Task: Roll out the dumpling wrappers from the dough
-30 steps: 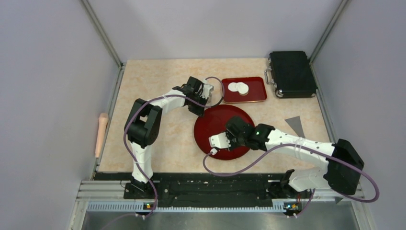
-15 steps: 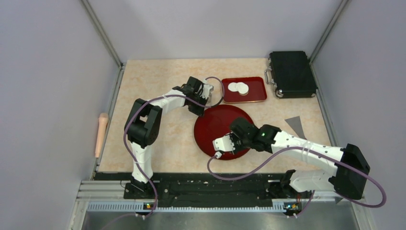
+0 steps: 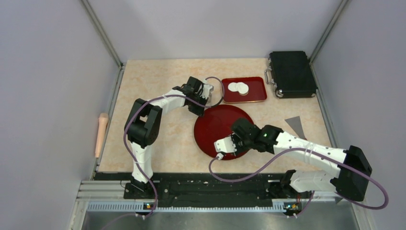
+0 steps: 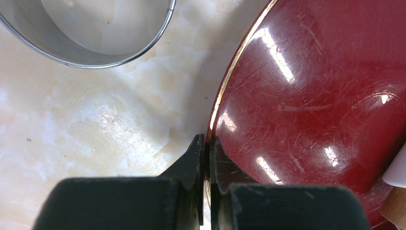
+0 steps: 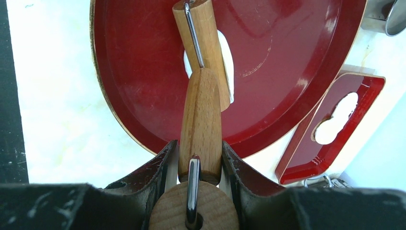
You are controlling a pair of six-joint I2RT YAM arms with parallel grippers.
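We log: left pincer (image 4: 206,142) pinching plate (image 4: 229,82) rim, right pincer (image 5: 198,146) clamping roller (image 5: 201,115) over dough (image 5: 228,56). Hard push may slip plate free.

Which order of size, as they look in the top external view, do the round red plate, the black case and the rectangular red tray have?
Largest to smallest:
1. round red plate, partly covered
2. black case
3. rectangular red tray, only about half the size of the case

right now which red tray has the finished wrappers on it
The small rectangular tray at the back, holding the dumpling wrappers; the big round plate has dough under the roller.
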